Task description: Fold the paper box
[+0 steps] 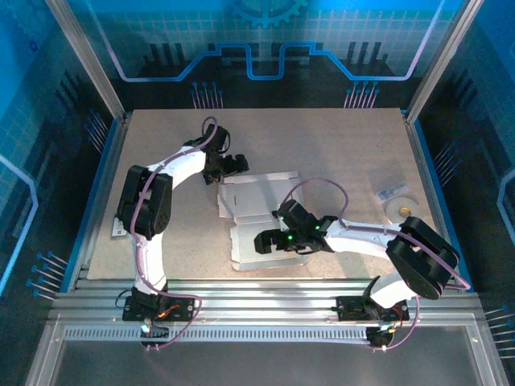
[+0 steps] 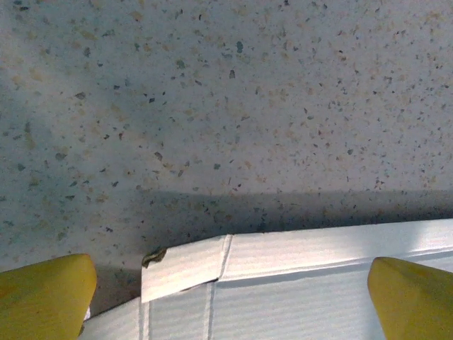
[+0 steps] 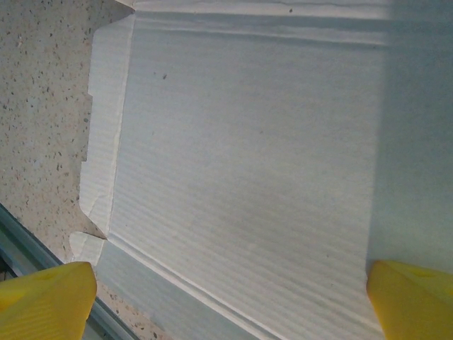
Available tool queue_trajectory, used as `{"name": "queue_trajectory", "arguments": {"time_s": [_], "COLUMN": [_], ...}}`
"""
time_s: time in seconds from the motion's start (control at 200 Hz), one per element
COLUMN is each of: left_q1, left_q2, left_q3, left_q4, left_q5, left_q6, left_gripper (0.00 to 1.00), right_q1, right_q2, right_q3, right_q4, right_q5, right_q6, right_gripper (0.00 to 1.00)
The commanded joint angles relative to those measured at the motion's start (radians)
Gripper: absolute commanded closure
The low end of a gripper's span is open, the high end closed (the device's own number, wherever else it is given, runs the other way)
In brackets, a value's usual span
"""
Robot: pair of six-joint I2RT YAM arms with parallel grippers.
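The paper box [image 1: 259, 193] lies as a flat flapped sheet, pale whitish face up, in the middle of the table. My left gripper [image 1: 236, 166] hovers open at the sheet's far left corner. In the left wrist view its yellow fingertips [image 2: 46, 294] straddle the sheet's edge [image 2: 297, 283], where a narrow flap [image 2: 184, 268] is creased up. My right gripper [image 1: 264, 241] stands open over the near half of the sheet. In the right wrist view the big ribbed panel [image 3: 248, 156] lies between its yellow fingertips [image 3: 414, 297], with a crease line and a side flap [image 3: 102, 127] at the left.
A small white tape roll [image 1: 400, 211] and a clear little bag [image 1: 392, 191] lie at the right of the table. A small flat item [image 1: 118, 230] sits at the left edge. The metal rail [image 3: 21, 248] runs just beyond the sheet's near edge.
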State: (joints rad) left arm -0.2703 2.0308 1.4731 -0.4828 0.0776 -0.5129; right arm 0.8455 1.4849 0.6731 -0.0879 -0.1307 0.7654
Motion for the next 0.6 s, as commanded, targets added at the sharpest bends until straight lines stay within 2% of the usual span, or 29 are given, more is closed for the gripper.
{"name": "queue_trajectory", "arguments": {"time_s": [0.0,0.595], "left_q1": [0.006,0.003], "left_q2": [0.029,0.014], "left_q3": [0.042,0.057], "left_q4": [-0.027,0.022], "left_q5": [0.039,0.216], "left_q6": [0.037,0.046], "left_gripper": [0.01,0.01], "right_q1": [0.01,0.01], "right_q2": [-0.009,0.014], "right_q3": [-0.018,-0.025], "right_q4": [-0.056,-0.041], "right_q5": [0.028,0.026], "right_q6": [-0.011,-0.005], "right_gripper": [0.0,0.0]}}
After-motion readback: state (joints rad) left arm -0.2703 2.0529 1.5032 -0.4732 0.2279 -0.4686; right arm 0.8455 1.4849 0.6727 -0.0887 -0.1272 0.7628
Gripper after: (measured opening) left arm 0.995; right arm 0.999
